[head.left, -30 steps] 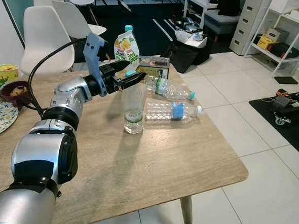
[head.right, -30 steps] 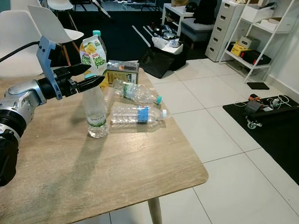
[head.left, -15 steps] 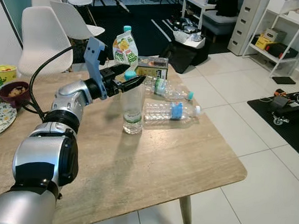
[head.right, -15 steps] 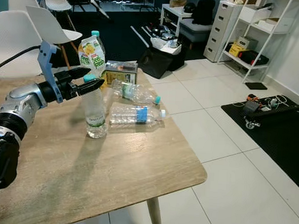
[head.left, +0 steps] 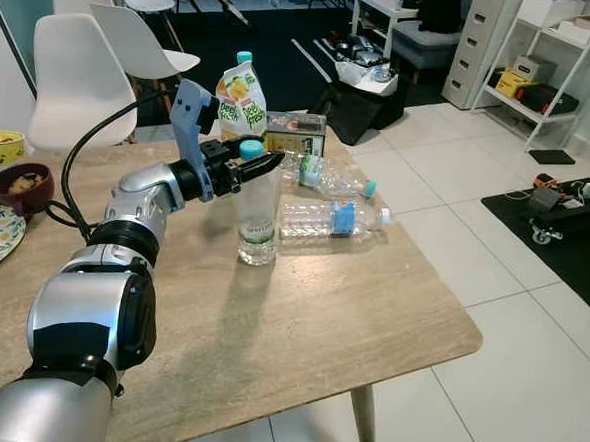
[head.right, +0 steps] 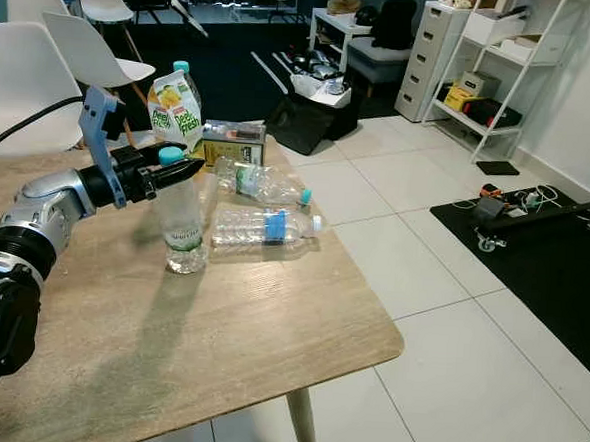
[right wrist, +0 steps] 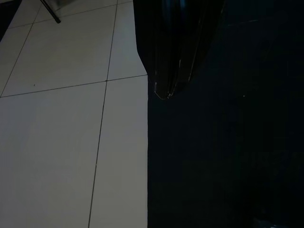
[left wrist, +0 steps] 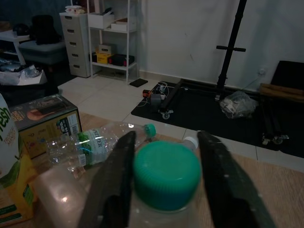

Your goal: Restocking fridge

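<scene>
Bottle [head.left: 258, 211] stands upright on counter [head.left: 299, 311], teal cap [left wrist: 166, 174] between left gripper [left wrist: 167, 190] fingers [left wrist: 116, 180], spread either side of cap w/ slim gaps, not yet pinching. Two more bottles [head.left: 330, 217] lie on their sides just beyond, juice carton [head.left: 241, 95] & box [head.left: 293, 133] behind. Restocking looks barely begun: nothing lifted, no fridge visible. Right gripper [right wrist: 166, 92] hangs over floor tiles; fingers appear pressed together.

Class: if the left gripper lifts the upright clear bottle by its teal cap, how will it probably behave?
The upright bottle looks empty, so probably light. Tall and narrow-based, it may tip if nudged. The left gripper straddles the smooth round cap, which might slip.
</scene>
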`<state>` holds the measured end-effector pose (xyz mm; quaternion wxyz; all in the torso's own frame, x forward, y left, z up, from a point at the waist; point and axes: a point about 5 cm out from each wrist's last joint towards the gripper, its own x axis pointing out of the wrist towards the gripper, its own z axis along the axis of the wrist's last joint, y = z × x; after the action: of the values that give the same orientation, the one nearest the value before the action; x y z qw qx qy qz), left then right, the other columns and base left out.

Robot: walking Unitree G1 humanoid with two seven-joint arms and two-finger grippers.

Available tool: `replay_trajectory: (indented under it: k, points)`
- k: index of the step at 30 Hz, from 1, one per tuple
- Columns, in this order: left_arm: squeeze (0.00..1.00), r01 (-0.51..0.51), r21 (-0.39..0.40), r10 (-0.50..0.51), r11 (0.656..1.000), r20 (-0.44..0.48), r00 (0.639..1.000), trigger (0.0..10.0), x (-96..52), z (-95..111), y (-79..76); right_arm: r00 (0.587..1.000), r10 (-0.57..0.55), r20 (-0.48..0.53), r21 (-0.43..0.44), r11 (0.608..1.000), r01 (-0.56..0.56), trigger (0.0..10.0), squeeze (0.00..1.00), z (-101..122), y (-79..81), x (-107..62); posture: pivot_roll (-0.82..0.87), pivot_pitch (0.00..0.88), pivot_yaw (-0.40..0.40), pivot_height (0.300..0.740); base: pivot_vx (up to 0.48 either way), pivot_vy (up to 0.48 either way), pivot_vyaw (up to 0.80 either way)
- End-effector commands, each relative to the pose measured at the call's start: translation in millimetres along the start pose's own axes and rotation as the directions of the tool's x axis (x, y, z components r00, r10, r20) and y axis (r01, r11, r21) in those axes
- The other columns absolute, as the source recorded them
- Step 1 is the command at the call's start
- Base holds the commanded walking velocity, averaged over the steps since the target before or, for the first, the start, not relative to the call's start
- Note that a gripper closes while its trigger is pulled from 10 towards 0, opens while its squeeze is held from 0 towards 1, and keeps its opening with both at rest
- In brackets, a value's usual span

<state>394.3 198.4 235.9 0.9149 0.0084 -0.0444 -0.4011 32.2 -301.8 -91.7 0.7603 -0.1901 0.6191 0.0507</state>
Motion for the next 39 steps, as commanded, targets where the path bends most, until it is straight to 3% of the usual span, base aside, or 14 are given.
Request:
replay_trajectory:
  k: [1, 17, 18, 19, 21, 22, 24, 26, 27, 29, 32, 39]
  points:
    - [0.00, 0.011, -0.027, -0.012, 1.000, -0.029, 1.000, 0.0, 0.3, -11, -3.5, 1.000, -0.002, -0.001, -0.011, 1.000, 0.002, 10.0, 0.00, -1, -1.8, -0.7, -0.25, 0.017, -0.029, 0.740, 0.000, 0.000, 0.00]
    - [0.00, 0.050, -0.004, -0.050, 0.999, 0.003, 0.999, 0.0, -7.4, -4, -0.4, 1.000, 0.002, 0.027, 0.009, 1.000, -0.002, 10.0, 0.00, 18, 4.9, 5.0, -0.21, 0.000, -0.004, 0.740, 0.000, 0.000, 0.00]
    - [0.00, 0.092, 0.007, -0.092, 0.996, 0.006, 0.996, 1.1, -8.2, -1, -1.5, 1.000, 0.003, 0.029, 0.013, 1.000, -0.004, 10.0, 0.00, 19, 5.9, 5.5, -0.21, 0.000, -0.004, 0.740, 0.000, 0.000, 0.00]
    - [0.00, 0.157, 0.022, -0.157, 0.987, 0.006, 0.988, 10.0, -10.3, 2, -3.4, 0.999, 0.007, 0.032, 0.018, 1.000, -0.008, 10.0, 0.00, 22, 8.0, 6.5, -0.19, 0.000, -0.003, 0.740, 0.000, 0.000, 0.00]
    - [0.00, 0.216, 0.035, -0.217, 0.976, 0.001, 0.976, 10.0, -12.6, 4, -5.3, 0.999, 0.011, 0.035, 0.022, 1.000, -0.012, 10.0, 0.00, 25, 10.1, 7.4, -0.18, 0.000, -0.002, 0.740, 0.000, 0.000, 0.00]
    - [0.00, 0.300, 0.060, -0.300, 0.952, -0.009, 0.954, 10.0, -17.4, 6, -7.8, 0.999, 0.019, 0.040, 0.026, 0.999, -0.020, 10.0, 0.00, 30, 13.8, 9.0, -0.16, 0.000, 0.000, 0.740, 0.000, 0.000, 0.00]
    - [0.00, 0.300, 0.060, -0.300, 0.952, -0.009, 0.954, 10.0, -17.4, 6, -7.8, 0.999, 0.019, 0.040, 0.026, 0.999, -0.020, 10.0, 0.00, 30, 13.8, 9.0, -0.16, 0.000, 0.000, 0.740, 0.000, 0.000, 0.00]
    - [0.00, 0.438, 0.098, -0.436, 0.894, -0.039, 0.899, 10.0, -26.2, 11, -13.1, 0.998, 0.027, 0.048, 0.032, 0.999, -0.029, 10.0, 0.00, 38, 18.3, 11.0, -0.13, 0.000, 0.004, 0.740, 0.000, 0.000, 0.00]
    - [0.00, 0.438, 0.098, -0.436, 0.894, -0.039, 0.899, 10.0, -26.2, 11, -13.1, 0.998, 0.027, 0.048, 0.032, 0.999, -0.029, 10.0, 0.00, 38, 18.3, 11.0, -0.13, 0.000, 0.004, 0.740, 0.000, 0.000, 0.00]
    - [0.00, 0.528, 0.142, -0.524, 0.837, -0.067, 0.849, 10.0, -33.6, 17, -21.2, 0.998, 0.030, 0.061, 0.039, 0.999, -0.032, 10.0, 0.00, 48, 21.2, 12.8, -0.10, 0.000, 0.008, 0.740, 0.000, 0.000, 0.00]
    - [0.00, 0.593, 0.193, -0.592, 0.781, -0.072, 0.803, 10.0, -38.4, 24, -38.1, 0.997, 0.027, 0.073, 0.045, 0.999, -0.030, 10.0, 0.00, 58, 22.3, 14.1, -0.08, 0.000, 0.008, 0.740, 0.000, 0.000, 0.00]
    - [0.00, 0.597, 0.206, -0.609, 0.776, -0.005, 0.793, 10.0, -37.8, 16, -71.5, 0.997, 0.017, 0.079, 0.053, 0.998, -0.021, 10.0, 0.00, 68, 23.3, 15.4, -0.04, 0.000, 0.006, 0.740, 0.000, 0.000, 0.00]
